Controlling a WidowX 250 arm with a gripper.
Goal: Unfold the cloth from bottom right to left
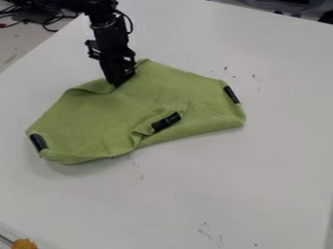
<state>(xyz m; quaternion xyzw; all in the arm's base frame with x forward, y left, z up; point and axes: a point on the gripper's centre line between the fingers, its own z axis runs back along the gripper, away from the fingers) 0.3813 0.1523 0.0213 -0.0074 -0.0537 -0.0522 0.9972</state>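
- Gripper [119,81]: points downward at the cloth's far edge, its tip against the fabric; whether it is open, closed or gripping the cloth cannot be told.
- Arm [104,22]: black, coming in over the far part of the table's left edge, with a thin cable looped beside it.
- Cloth [98,119]: green, lying on the table nearer the left edge than the right; creased and rumpled, with a dip in the fabric beside the gripper.
- Fold: the near right portion is doubled over, its rounded bend toward the table's right edge.
- Middle black strip [166,122]: on a puckered corner of the cloth, lying on top of the cloth near its near edge, set at a slant.
- Left black strip [38,142]: at the cloth's left end.
- Right black strip [231,94]: at the cloth's right end, above the bend.
- Table [195,194]: white, with small dark marks scattered right of the cloth and nearer the viewer.
- Orange-yellow object [25,244]: at the bottom left, partly cut off.
- Cables [46,18]: beyond the table's left edge.
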